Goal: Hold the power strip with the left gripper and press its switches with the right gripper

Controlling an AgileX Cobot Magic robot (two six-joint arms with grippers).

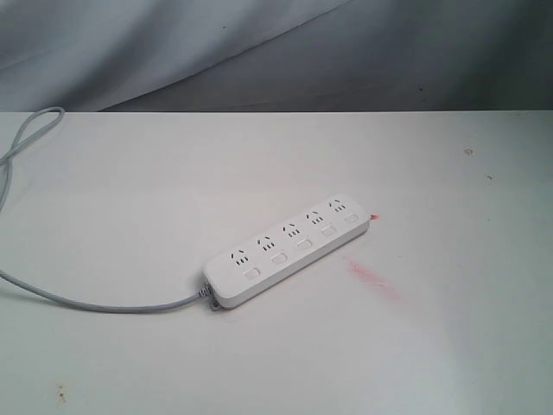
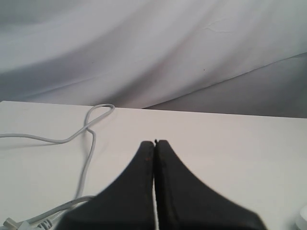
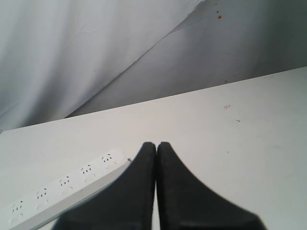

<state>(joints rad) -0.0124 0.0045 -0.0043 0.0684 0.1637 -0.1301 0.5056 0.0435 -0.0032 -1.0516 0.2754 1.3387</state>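
The power strip (image 1: 289,251) is moulded in smooth white plastic with a faint sheen, and its switches (image 1: 278,258) are set in the same material. A grey cord (image 1: 95,303), sheathed in a smooth matt covering, is attached at the strip's eight o'clock end. The table (image 1: 449,363) is surfaced in a matt off-white finish. It is marked by a dull pink smear (image 1: 373,278) at four o'clock of the strip and by small dark specks (image 1: 60,393). A pale grey cloth (image 1: 259,52), soft and creased, is hung behind. The left gripper (image 2: 154,143) and the right gripper (image 3: 156,143) are finished in matt black; whether plastic or rubber cannot be told.
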